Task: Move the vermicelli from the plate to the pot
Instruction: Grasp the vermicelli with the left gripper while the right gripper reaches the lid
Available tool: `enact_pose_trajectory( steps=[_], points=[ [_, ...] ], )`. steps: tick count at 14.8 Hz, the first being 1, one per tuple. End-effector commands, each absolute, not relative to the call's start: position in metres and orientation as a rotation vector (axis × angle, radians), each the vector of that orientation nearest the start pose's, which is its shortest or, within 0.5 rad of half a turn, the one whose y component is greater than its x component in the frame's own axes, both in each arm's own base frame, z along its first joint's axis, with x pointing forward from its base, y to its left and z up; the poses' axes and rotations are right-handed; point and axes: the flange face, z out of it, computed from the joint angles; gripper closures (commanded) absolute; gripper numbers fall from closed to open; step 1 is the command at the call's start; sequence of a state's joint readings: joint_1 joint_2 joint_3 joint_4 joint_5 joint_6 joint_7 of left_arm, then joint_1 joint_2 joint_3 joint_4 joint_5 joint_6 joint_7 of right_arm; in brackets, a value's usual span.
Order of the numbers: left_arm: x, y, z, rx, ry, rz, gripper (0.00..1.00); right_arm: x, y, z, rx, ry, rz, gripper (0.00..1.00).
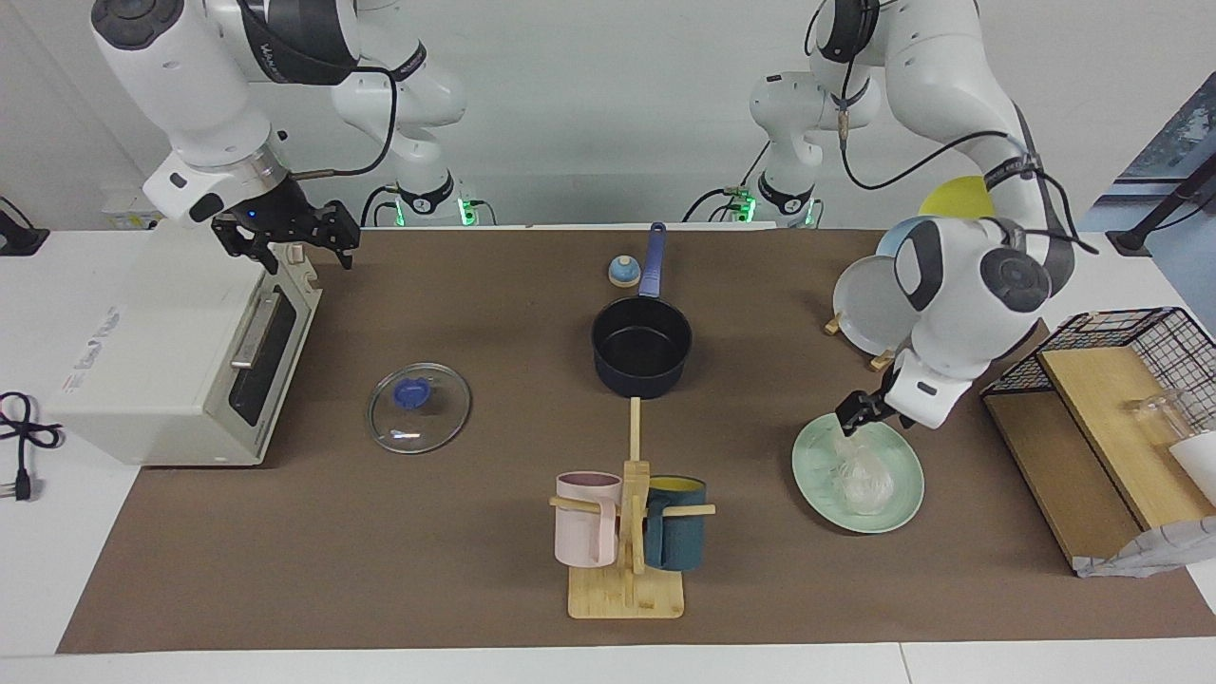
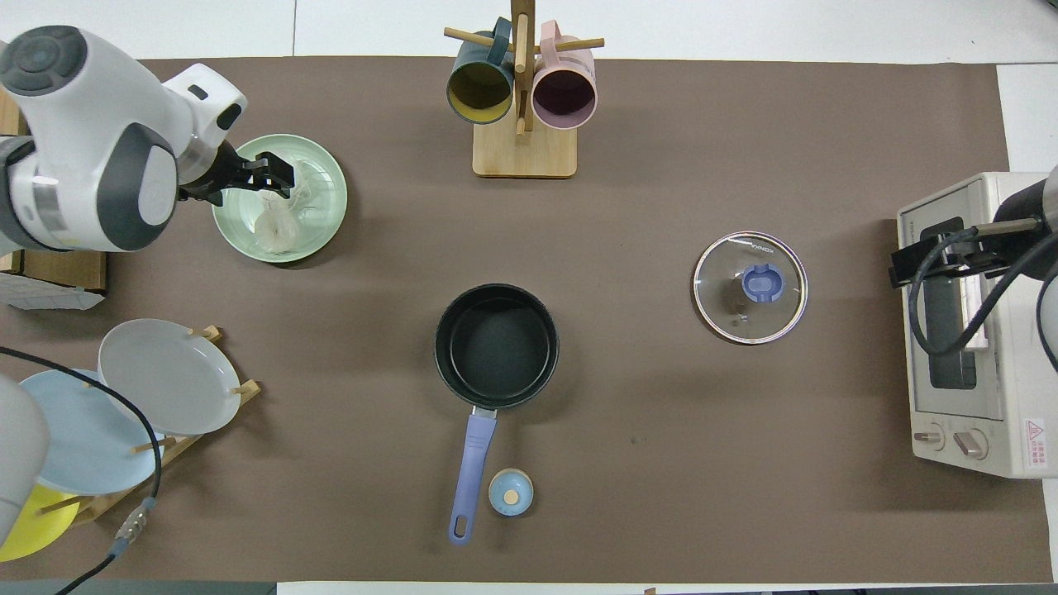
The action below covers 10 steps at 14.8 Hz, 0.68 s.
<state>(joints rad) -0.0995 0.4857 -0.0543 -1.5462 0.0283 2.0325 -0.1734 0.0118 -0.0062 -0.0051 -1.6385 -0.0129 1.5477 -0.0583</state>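
Observation:
Two whitish vermicelli bundles [image 1: 863, 480] lie on the pale mint-green plate [image 1: 907, 499], toward the left arm's end of the table; they also show in the overhead view [image 2: 277, 230] on the plate [image 2: 331, 215]. My left gripper [image 1: 852, 415] is open and over the middle of the plate, above the bundles; it also shows in the overhead view [image 2: 277, 173]. The dark navy pot [image 1: 641, 347] stands empty mid-table, its blue handle [image 1: 654, 258] pointing toward the robots. My right gripper [image 1: 285, 239] is open and waits over the toaster oven [image 1: 180, 351].
A glass lid [image 1: 419, 408] lies between the pot and the oven. A wooden mug tree [image 1: 629, 532] holds a pink and a dark teal mug. A small blue knob [image 1: 623, 272] sits beside the handle. A plate rack [image 2: 124, 397] and a wire basket [image 1: 1121, 380] stand at the left arm's end.

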Motion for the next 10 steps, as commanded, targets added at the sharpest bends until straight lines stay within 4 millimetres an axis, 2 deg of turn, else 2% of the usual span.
enact_pose_trajectory(
  steps=[1,4,5,7,9,10],
  points=[
    [0.695,-0.103,0.362,-3.113,0.115,-0.064,0.00,0.548,0.008,0.583,-3.150,-0.047,0.070,0.00],
    [0.690,-0.104,0.332,-3.112,0.176,-0.097,0.00,0.552,0.036,0.554,-3.148,-0.126,-0.020,0.00],
    [0.687,-0.104,0.325,-3.109,0.219,-0.096,0.00,0.557,0.041,0.534,-3.147,-0.139,-0.027,0.00],
    [0.686,-0.104,0.323,-3.107,0.259,-0.089,0.00,0.563,0.042,0.489,-3.144,-0.139,-0.041,0.00],
    [0.683,-0.103,0.319,-3.106,0.262,-0.081,0.00,0.565,0.043,0.438,-3.140,-0.109,-0.044,0.00],
    [0.683,-0.103,0.320,-3.106,0.262,-0.081,0.09,0.567,0.047,0.417,-3.139,-0.077,-0.027,0.00]
  ],
)
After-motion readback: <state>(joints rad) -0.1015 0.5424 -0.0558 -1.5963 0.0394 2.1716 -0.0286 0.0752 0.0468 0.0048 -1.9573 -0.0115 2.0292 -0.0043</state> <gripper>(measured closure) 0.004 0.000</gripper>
